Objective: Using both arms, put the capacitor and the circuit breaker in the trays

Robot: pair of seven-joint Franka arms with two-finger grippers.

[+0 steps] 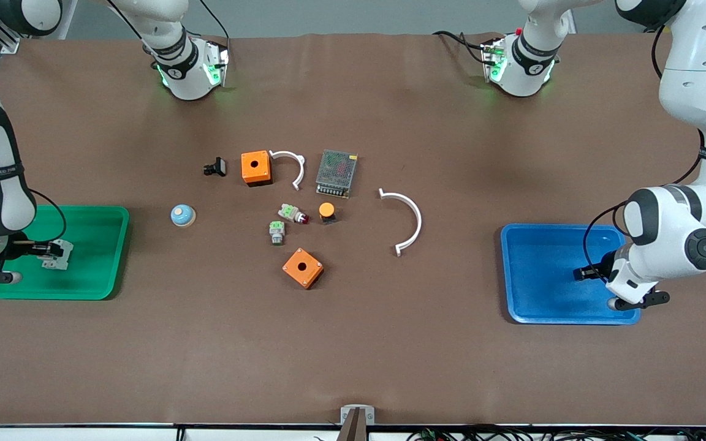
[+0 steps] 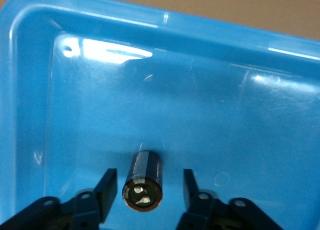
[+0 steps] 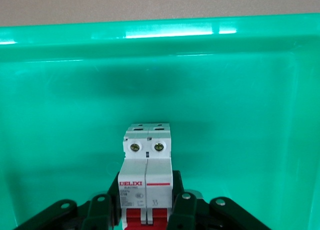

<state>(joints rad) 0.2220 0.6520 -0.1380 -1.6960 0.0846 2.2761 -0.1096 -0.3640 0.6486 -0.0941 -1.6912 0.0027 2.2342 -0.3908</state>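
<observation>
The capacitor [image 2: 143, 177], a small black cylinder with two silver terminals, lies on the floor of the blue tray [image 2: 30, 90]. My left gripper [image 2: 148, 174] is open, with its fingers on either side of the capacitor and a gap on each side. In the front view my left gripper [image 1: 586, 273] is low in the blue tray [image 1: 543, 309], and the capacitor is hidden there. The white circuit breaker [image 3: 146, 160] with red levers rests in the green tray [image 3: 160, 35]. My right gripper [image 3: 146, 190] is shut on it. It also shows in the front view [image 1: 57, 256], in the green tray [image 1: 98, 269], with my right gripper [image 1: 45, 250] beside it.
In the middle of the table lie two orange boxes [image 1: 256, 167] [image 1: 303, 267], a metal power supply [image 1: 336, 173], two white arcs [image 1: 292, 165] [image 1: 408, 217], a black clip part [image 1: 215, 166], a blue-domed button [image 1: 182, 215], two green-topped pieces [image 1: 292, 213] [image 1: 276, 232] and an orange-capped button [image 1: 326, 212].
</observation>
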